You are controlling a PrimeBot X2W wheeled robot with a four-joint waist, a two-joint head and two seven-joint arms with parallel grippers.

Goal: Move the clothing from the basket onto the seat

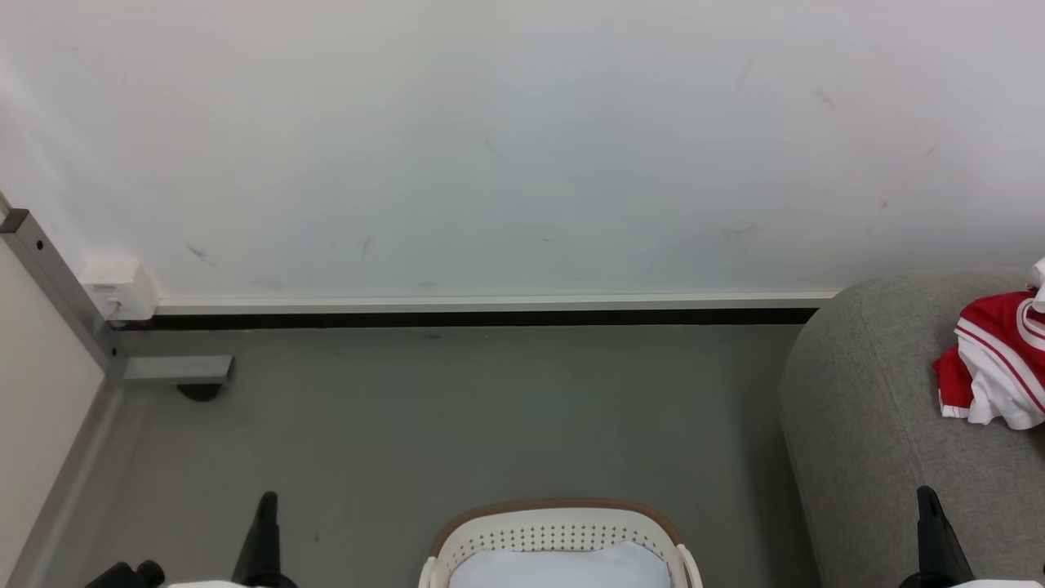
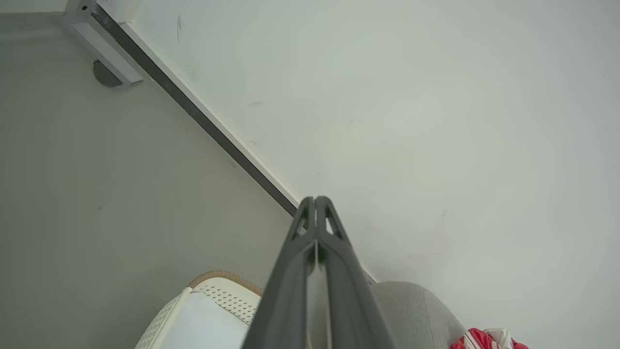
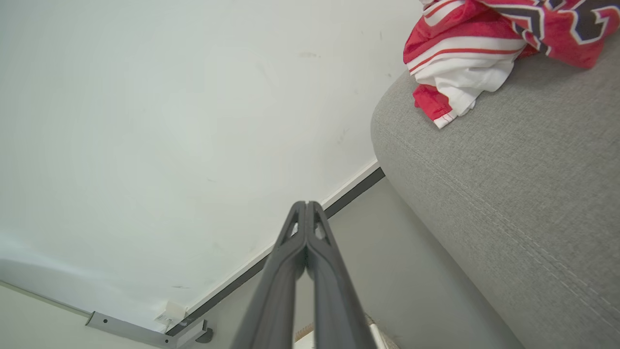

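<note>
Red-and-white clothing (image 1: 998, 367) lies crumpled on the rounded grey woven seat (image 1: 865, 441); the perforated, brown-rimmed basket (image 1: 555, 535) stands nearby. Left gripper (image 2: 316, 203), right gripper (image 3: 306, 208): jaws together, empty.

The clothing (image 1: 998, 367) is a crumpled red-and-white heap lying on top of the seat (image 1: 865, 441), near its rounded edge. One white piece carries red stripes, and one red piece carries black-and-white numerals. The seat is large, in grey woven upholstery. The basket (image 1: 559, 535) is white, perforated and brown-rimmed, upright on the floor (image 1: 408, 425) beside the seat, with a pale bluish mass inside.
</note>
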